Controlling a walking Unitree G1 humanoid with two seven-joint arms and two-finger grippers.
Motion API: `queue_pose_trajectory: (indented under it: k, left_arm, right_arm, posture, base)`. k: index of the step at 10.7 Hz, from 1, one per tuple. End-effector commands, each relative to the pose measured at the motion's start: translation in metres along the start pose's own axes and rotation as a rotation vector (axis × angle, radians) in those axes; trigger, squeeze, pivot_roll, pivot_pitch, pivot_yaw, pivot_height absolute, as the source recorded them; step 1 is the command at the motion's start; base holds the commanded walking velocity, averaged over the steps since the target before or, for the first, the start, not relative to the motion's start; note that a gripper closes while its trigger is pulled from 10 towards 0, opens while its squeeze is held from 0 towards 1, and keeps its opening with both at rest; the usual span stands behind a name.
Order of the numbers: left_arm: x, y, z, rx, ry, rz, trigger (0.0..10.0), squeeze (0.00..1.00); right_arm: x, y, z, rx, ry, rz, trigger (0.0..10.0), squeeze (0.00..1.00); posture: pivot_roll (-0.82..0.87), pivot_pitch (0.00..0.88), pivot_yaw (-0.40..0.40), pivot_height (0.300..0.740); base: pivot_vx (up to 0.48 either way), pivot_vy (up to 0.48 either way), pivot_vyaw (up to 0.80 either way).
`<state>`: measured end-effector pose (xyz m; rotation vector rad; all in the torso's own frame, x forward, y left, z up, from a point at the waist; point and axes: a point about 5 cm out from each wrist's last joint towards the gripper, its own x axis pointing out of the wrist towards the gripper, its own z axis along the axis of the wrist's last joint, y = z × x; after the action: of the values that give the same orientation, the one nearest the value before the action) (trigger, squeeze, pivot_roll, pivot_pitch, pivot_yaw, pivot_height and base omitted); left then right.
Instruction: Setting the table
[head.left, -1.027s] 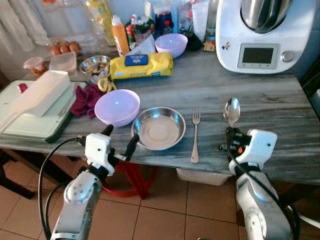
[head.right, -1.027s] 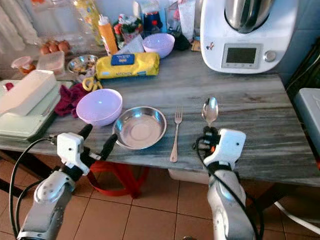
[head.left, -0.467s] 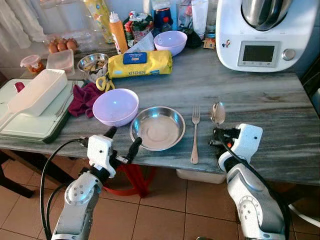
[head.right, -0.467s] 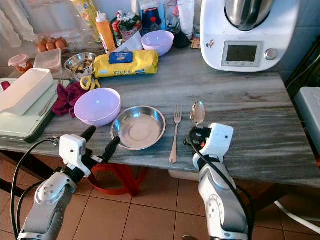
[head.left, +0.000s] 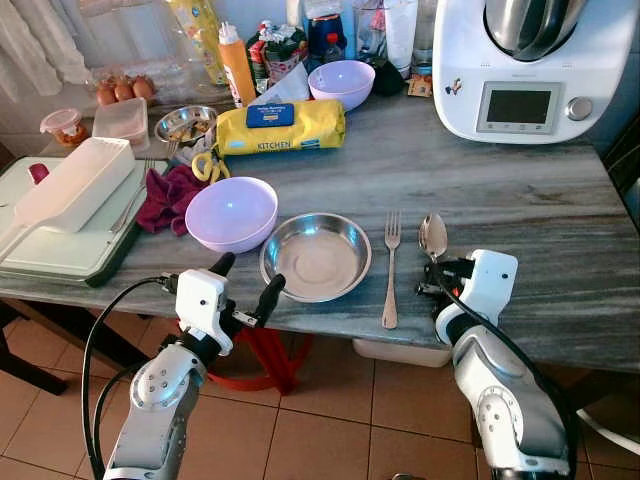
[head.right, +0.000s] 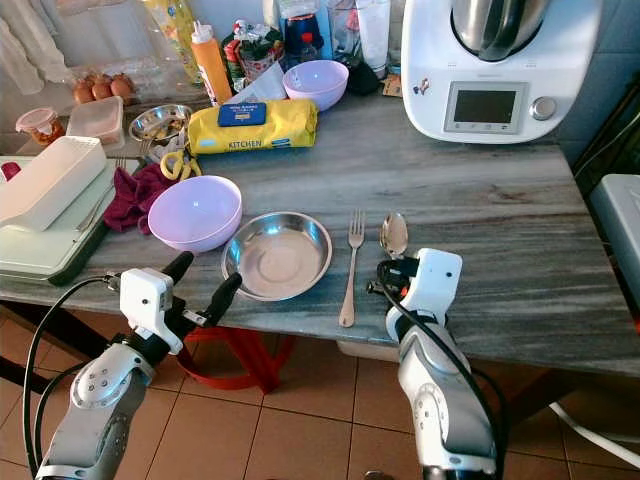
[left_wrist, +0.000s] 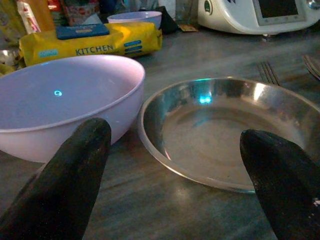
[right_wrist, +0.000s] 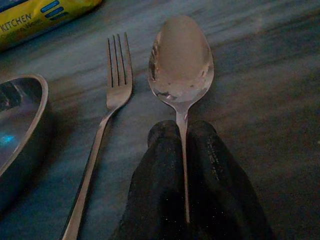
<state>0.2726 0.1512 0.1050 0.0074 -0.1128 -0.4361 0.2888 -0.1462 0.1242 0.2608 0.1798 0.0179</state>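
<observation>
Both arms: silver-grey rounded forearm shells, each ending in a boxy white wrist housing. Left end effector (head.left: 244, 283) has two long black tapered fingers with matte, rounded tips. Right end effector (right_wrist: 182, 145) has the same black fingers, with slightly textured pads. Black cable loops from the left wrist housing down along the forearm; black cable runs down the right arm.

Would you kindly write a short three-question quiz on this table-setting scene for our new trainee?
1. True or false: the right gripper is shut on the spoon.
2. What lies directly between the steel plate and the spoon: A) scissors, B) fork, C) bottle?
3. Fill in: the left gripper is ____, near the table's front edge by the lilac bowl.

Key: 1 true; 2 B; 3 open.
</observation>
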Motion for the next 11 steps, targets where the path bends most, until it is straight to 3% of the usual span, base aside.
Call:
queue_pose_trajectory:
  k: [1, 4, 5, 7, 11]
  left_arm:
    - [-0.0012, 0.0009, 0.0015, 0.008, 0.003, -0.002, 10.0, 0.0]
    - [-0.0006, 0.0008, 0.0016, 0.007, 0.005, 0.001, 10.0, 0.0]
    - [-0.0005, 0.0008, 0.0015, 0.007, 0.006, 0.001, 10.0, 0.0]
    - [0.0002, 0.0006, 0.0016, 0.008, 0.006, 0.0, 10.0, 0.0]
    - [0.0007, 0.0007, 0.0012, 0.009, 0.006, 0.0, 10.0, 0.0]
  right_arm:
    - [0.0012, 0.0029, -0.005, 0.004, 0.03, 0.006, 10.0, 0.0]
    - [0.0075, 0.0066, -0.0018, 0.017, 0.028, 0.008, 10.0, 0.0]
    - [0.0091, 0.0066, -0.0016, 0.021, 0.033, 0.011, 10.0, 0.51]
    - [0.0098, 0.0046, -0.002, 0.022, 0.038, 0.002, 10.0, 1.0]
    - [0.0058, 0.0003, -0.0024, -0.006, 0.025, -0.017, 10.0, 1.0]
  posture:
    - [-0.22, 0.141, 0.118, 0.74]
    - [-0.21, 0.142, 0.12, 0.74]
    - [-0.21, 0.141, 0.119, 0.74]
    - [-0.21, 0.139, 0.119, 0.74]
    - [-0.22, 0.137, 0.119, 0.74]
  base:
    - [0.0, 0.0, 0.0]
    - [0.0, 0.0, 0.0]
    - [0.0, 0.0, 0.0]
    - [0.0, 0.0, 0.0]
    - [0.0, 0.0, 0.0]
